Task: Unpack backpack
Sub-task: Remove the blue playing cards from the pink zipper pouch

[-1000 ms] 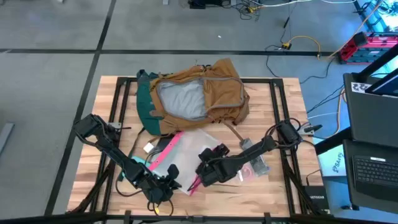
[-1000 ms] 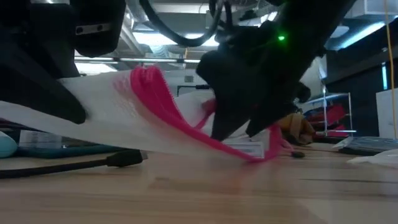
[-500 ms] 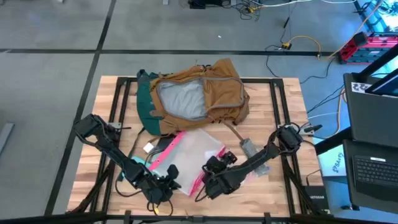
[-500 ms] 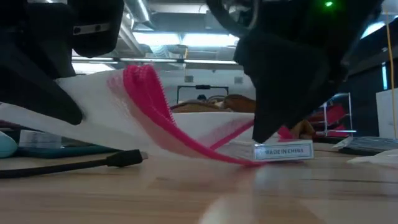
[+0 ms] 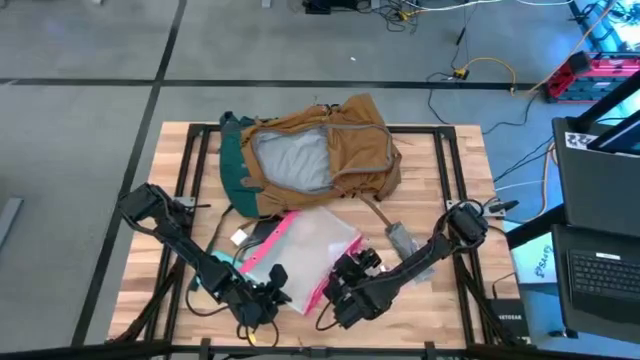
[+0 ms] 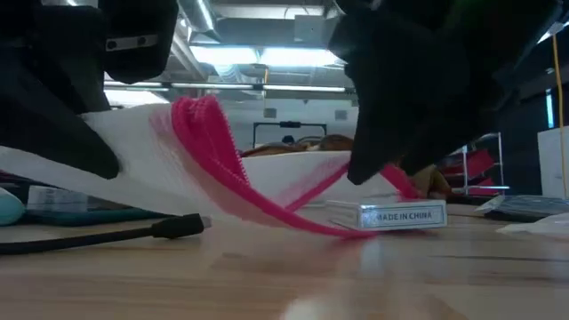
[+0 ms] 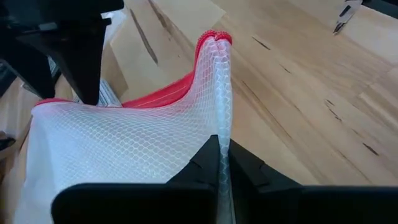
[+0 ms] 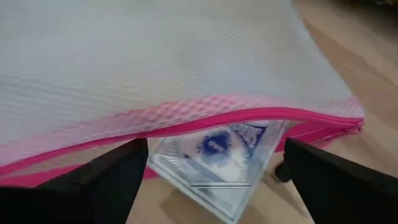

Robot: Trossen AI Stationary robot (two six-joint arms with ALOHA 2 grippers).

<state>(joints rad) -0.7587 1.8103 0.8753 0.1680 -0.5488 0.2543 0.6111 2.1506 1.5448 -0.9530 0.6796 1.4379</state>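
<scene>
toward the far edge of the table (image 5: 455,165), near its middle, the backpack (image 5: 315,155) lay slumped, tan-brown with a dark teal side, its grey lining gaping. near the front edge, the left tool (image 5: 268,292) pinched a corner of the pink-edged mesh pouch (image 5: 305,245); the right tool (image 5: 338,296) stood spread at the pouch's mouth, before a small boxed card pack (image 8: 217,155).

Right gripper (image 5: 337,303): has slid from the middle of the pouch toward the lower centre of the high view, off the pouch's pink lower edge, fingers spread.
Pouch (image 5: 310,243): its clear face, earlier covered by the right arm, now lies uncovered.
Card box (image 6: 385,214): now fully shown in the low view, right of centre.
</scene>
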